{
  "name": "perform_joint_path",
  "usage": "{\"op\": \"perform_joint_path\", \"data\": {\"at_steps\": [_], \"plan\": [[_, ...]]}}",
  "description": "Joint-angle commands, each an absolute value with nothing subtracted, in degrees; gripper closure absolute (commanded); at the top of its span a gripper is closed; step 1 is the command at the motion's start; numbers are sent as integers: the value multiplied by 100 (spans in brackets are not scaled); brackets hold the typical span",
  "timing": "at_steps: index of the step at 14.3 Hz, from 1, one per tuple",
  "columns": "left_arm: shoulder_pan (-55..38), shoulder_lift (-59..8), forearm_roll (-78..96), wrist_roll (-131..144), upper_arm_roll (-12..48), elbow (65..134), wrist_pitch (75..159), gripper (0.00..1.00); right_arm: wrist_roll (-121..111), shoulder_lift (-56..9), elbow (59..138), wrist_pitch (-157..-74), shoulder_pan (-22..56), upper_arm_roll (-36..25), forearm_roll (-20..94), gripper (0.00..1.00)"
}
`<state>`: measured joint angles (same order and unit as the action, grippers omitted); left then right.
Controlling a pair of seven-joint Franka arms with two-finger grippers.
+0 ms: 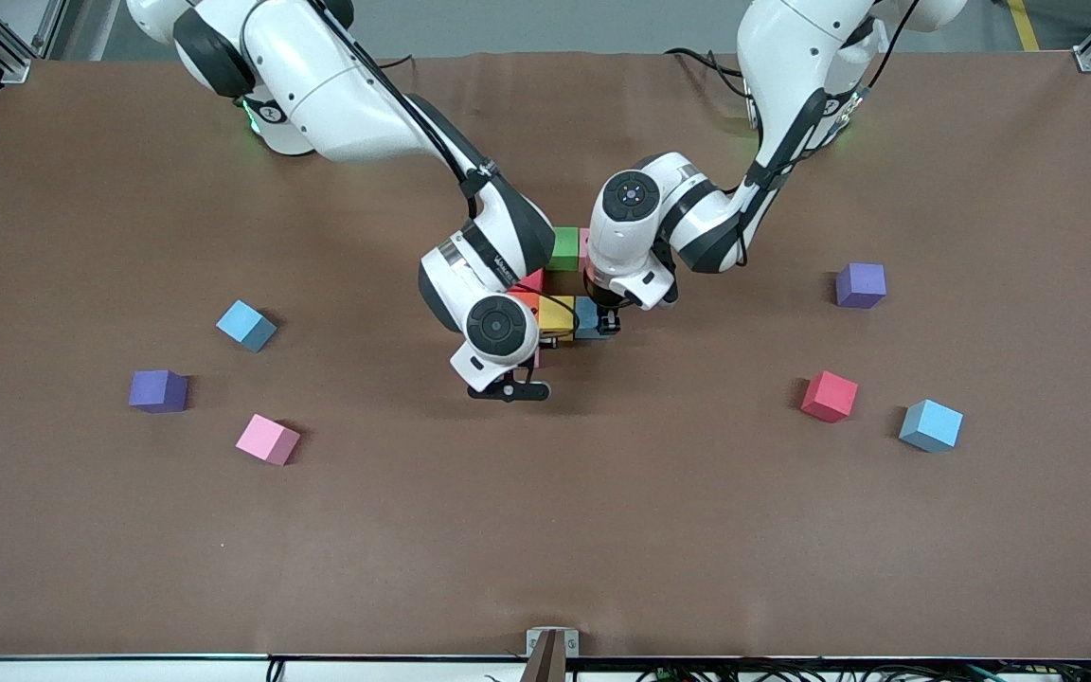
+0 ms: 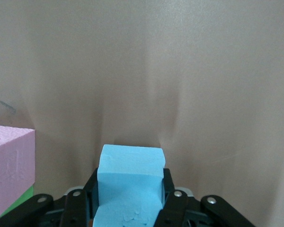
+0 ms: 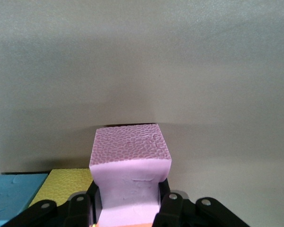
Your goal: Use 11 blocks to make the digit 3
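Observation:
A partly built figure lies mid-table: a green block [image 1: 563, 248], a pink one [image 1: 583, 248] beside it, then red [image 1: 531, 280], orange [image 1: 525, 299] and yellow [image 1: 557, 313]. My left gripper [image 2: 130, 187] is shut on a light blue block [image 2: 130, 170], held low against the yellow block [image 1: 589, 319]. My right gripper [image 3: 130, 189] is shut on a pink block [image 3: 130, 165], low beside the yellow block [image 3: 66, 182]. In the front view the right hand [image 1: 498, 327] hides that block.
Loose on the brown table [image 1: 545, 530]: a light blue block [image 1: 246, 325], a pink block [image 1: 267, 439] and a purple cube [image 1: 158, 390] toward the right arm's end. A red block [image 1: 829, 396], a light blue block [image 1: 931, 425] and a purple cube [image 1: 861, 285] lie toward the left arm's end.

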<state>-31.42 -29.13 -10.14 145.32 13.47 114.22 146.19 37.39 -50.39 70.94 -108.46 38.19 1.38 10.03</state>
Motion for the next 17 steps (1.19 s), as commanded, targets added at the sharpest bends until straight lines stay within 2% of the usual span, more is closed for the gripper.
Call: {"op": "perform_joint_path", "data": {"at_steps": [1,17], "plan": [[-3173,-2892,-1151,14669,1327,11487,14739,84,3823,-5071,7102,-10846,3885,79,1107,60],[-3182,-2971,-1160,14660,1318,11400,14748,83,3885,-5036,7128,-10784,3885,79,1116,57]]}}
